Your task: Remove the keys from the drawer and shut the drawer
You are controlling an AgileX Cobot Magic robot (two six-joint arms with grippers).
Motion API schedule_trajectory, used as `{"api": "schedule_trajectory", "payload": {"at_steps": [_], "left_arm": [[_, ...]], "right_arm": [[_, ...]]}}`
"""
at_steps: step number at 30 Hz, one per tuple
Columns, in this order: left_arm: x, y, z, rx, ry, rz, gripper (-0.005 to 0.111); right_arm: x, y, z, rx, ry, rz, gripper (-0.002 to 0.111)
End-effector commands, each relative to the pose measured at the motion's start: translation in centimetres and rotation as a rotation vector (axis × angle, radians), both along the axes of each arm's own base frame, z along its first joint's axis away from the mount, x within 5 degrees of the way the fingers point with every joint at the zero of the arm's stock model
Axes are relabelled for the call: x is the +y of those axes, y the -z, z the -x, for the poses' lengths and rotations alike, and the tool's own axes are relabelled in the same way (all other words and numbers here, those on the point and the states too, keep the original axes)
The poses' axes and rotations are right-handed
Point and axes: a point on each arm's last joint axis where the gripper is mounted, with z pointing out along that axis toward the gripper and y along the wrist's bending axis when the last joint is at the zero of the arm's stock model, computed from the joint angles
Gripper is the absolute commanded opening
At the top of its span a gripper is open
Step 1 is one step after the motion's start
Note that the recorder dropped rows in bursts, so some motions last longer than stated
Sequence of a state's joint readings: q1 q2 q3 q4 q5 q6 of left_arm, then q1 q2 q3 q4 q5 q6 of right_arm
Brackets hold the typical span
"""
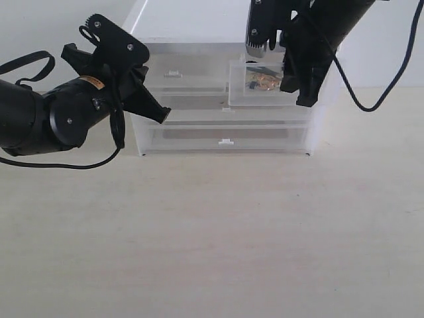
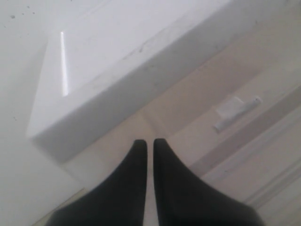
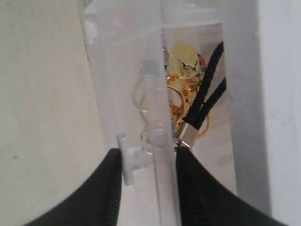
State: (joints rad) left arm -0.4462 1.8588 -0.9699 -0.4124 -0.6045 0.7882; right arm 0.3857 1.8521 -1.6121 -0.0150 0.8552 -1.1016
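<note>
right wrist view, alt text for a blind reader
The black end effector straddles the front wall of a clear plastic drawer, beside its small white tab handle. Inside lie gold key rings on a black cord.

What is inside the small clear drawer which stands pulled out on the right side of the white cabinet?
The keys lie in the drawer: gold rings, a yellow charm and a black cord. The drawer's front wall and the right gripper cover part of them.
</note>
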Motion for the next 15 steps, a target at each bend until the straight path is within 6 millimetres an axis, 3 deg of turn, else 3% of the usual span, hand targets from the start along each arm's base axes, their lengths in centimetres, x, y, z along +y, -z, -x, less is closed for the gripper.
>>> {"api": "schedule_trajectory", "payload": {"at_steps": [1,15], "left_arm": [[0.3,-0.5,-0.4,-0.048,-0.032,0.027,0.004],[0.3,-0.5,-0.4,-0.048,-0.032,0.027,0.004]], "right_arm": [[-0.3,-0.2,0.0,0.006,0.005,0.004,-0.001],[-0.9,-0.2,1.6,0.147,0.009,0.061,0.000]]}}
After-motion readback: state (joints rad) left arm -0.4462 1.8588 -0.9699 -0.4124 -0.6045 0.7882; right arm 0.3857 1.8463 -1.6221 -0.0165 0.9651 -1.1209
